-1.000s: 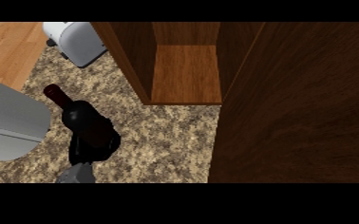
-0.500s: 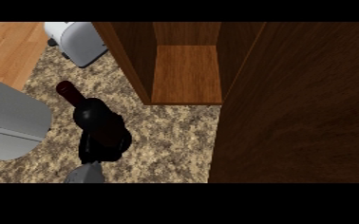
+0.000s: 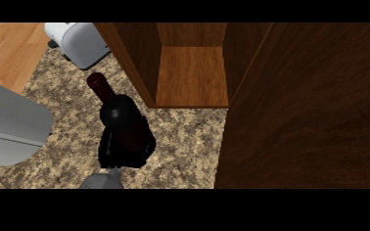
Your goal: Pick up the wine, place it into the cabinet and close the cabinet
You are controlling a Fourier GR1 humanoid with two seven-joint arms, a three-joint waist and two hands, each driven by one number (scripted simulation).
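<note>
The dark wine bottle [image 3: 108,100] with a dark red neck is held tilted, neck pointing up and to the left, above the speckled counter [image 3: 188,142]. My left hand [image 3: 124,149] is curled round its lower body and hides the base. The bottle is just left of the open wooden cabinet [image 3: 192,76], outside its left wall. The cabinet's shelf shows nothing on it. My right hand does not show.
The cabinet's dark door [image 3: 303,107] stands open and fills the right side. A white toaster [image 3: 80,41] is at the back left. A grey rounded object [image 3: 18,127] lies at the left edge, and a light wooden surface [image 3: 18,46] shows at top left.
My left hand has carried the bottle to the right and a little away from me, closer to the cabinet's left wall.
</note>
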